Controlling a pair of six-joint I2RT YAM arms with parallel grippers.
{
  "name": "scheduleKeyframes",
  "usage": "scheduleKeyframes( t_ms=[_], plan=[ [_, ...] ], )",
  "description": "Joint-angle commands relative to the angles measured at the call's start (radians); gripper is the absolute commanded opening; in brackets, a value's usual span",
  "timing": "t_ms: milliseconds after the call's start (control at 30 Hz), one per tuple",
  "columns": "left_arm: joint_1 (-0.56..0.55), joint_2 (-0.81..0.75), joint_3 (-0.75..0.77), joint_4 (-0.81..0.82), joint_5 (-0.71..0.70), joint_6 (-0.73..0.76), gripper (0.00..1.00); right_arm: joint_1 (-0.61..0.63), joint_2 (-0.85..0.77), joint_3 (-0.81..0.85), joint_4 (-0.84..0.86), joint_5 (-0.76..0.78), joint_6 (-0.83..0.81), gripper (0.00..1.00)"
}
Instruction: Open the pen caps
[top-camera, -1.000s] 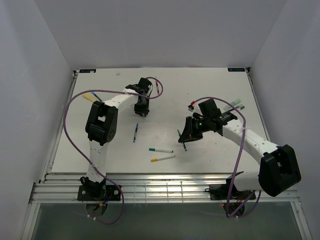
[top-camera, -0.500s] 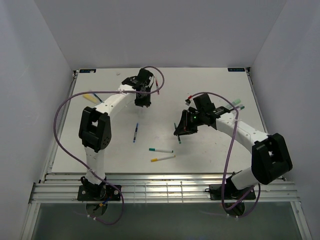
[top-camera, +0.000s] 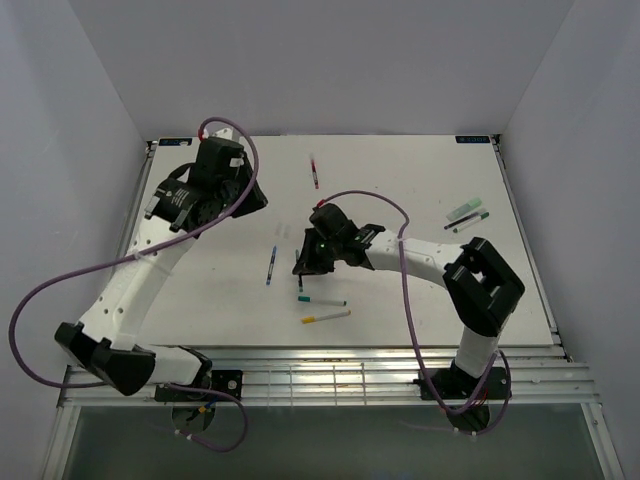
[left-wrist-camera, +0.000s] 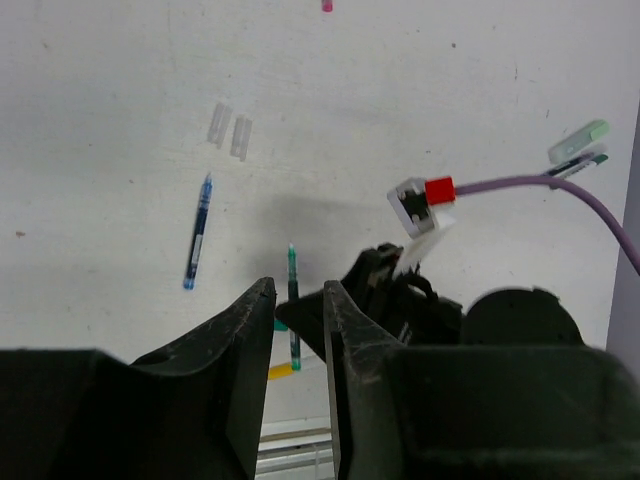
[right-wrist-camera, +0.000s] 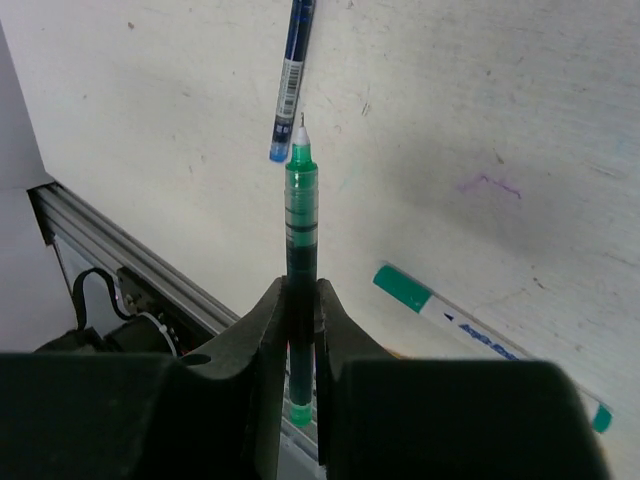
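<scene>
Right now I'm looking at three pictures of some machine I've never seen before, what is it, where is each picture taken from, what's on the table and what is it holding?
It is a robot: a left arm and a right arm bolted at the near edge of a white table. One picture looks down from above. The other two come from a camera on each wrist, looking past that arm's own gripper. The right gripper is shut on a green pen whose tip is bare. The left gripper is open and holds nothing. Lying on the table are a blue pen, a white pen with green ends, a white pen with a yellow end, a red-ended pen and pale highlighters at the right.
</scene>
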Motion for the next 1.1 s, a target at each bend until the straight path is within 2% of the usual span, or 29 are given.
scheduleKeyframes(
  t_ms=[0,167,367,500,733,967,1067],
  plan=[
    [-0.002,-0.102,-0.095,-0.065,0.002,-0.04,0.37,0.029,0.089,0.107,0.071,0.131,0.078,0.08],
    [-0.002,-0.237,-0.138,-0.065,-0.023,-0.054,0.37,0.065,0.255,0.216,0.043,0.198,0.142,0.08],
    [-0.002,-0.268,-0.149,-0.062,-0.015,-0.014,0.38,0.095,0.35,0.29,0.036,0.269,0.193,0.08],
    [-0.002,-0.298,-0.185,-0.061,0.021,-0.038,0.37,0.104,0.385,0.314,0.031,0.284,0.207,0.08],
    [-0.035,-0.301,-0.161,-0.067,0.009,-0.02,0.37,0.114,0.442,0.38,-0.039,0.318,0.231,0.08],
    [-0.053,-0.32,-0.179,-0.071,0.012,-0.02,0.37,0.114,0.428,0.328,-0.073,0.343,0.253,0.08],
    [-0.053,-0.323,-0.195,-0.068,0.023,-0.026,0.37,0.114,0.437,0.325,-0.087,0.343,0.255,0.12]
  ],
)
